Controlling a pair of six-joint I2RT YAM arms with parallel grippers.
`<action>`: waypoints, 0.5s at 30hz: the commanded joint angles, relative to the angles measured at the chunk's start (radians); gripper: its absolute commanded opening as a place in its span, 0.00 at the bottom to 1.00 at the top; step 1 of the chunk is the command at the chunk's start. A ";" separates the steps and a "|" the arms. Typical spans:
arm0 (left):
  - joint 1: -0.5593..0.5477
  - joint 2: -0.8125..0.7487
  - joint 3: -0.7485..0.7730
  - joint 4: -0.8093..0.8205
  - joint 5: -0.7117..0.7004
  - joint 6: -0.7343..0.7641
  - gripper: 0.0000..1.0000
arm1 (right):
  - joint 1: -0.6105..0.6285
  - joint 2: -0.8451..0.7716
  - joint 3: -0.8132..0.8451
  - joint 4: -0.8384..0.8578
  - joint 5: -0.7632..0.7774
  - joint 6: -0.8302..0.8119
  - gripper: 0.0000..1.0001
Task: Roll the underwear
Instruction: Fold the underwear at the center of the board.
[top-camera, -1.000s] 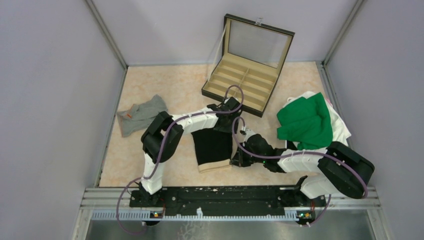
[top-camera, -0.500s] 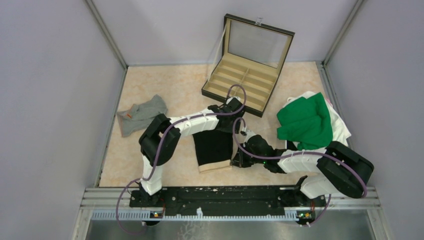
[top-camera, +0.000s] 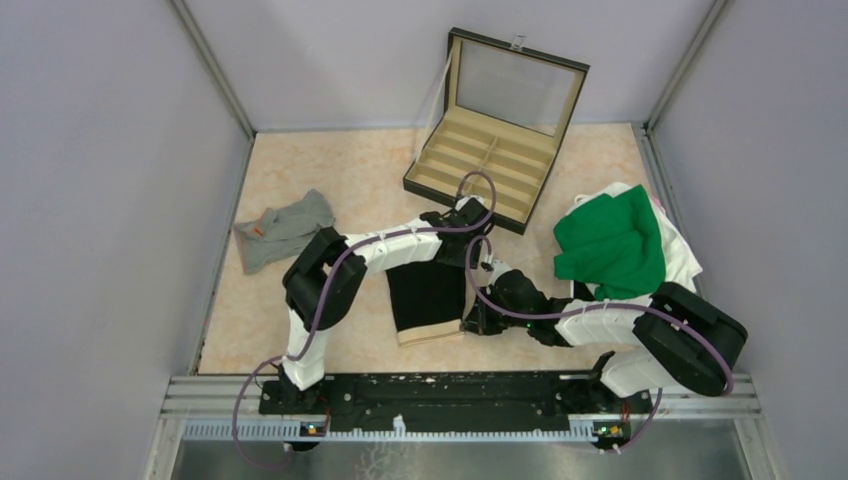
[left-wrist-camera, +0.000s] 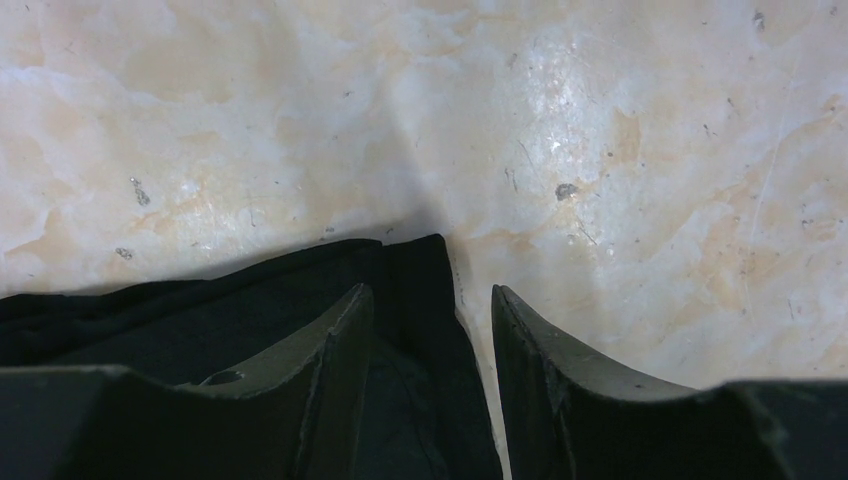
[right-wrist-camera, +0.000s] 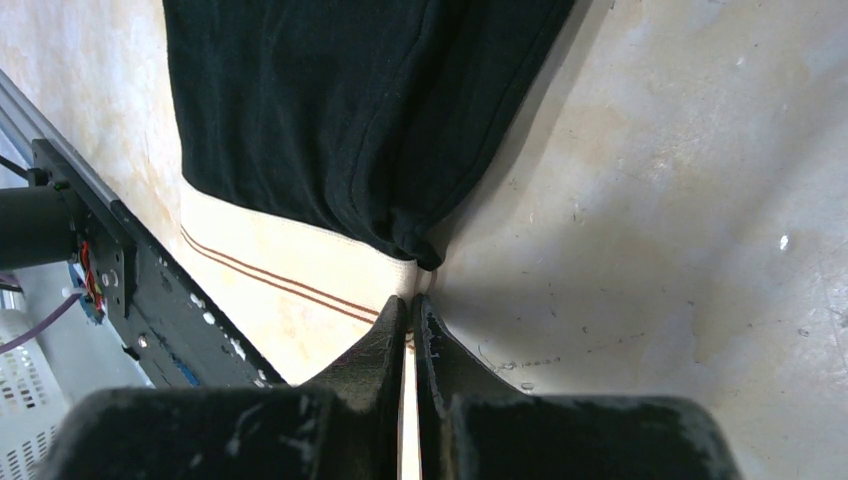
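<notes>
The right gripper (right-wrist-camera: 410, 302) is pressed together, pinching the corner of the cream waistband (right-wrist-camera: 280, 262) of the black underwear (right-wrist-camera: 330, 100), which spreads out ahead of it. The left gripper (left-wrist-camera: 430, 298) stands spread, the garment's opposite corner lying between its jaws

Left gripper (left-wrist-camera: 430, 300) parted, right gripper (right-wrist-camera: 410, 305) clamped.
</notes>
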 joint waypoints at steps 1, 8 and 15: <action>-0.012 0.028 0.033 -0.010 -0.033 0.007 0.54 | 0.009 0.009 -0.006 0.030 0.001 0.001 0.00; -0.014 0.063 0.040 -0.011 -0.037 0.012 0.52 | 0.009 0.008 -0.002 0.029 -0.003 0.000 0.00; -0.025 0.093 0.044 -0.045 -0.069 0.019 0.47 | 0.009 0.009 -0.004 0.033 -0.004 0.001 0.00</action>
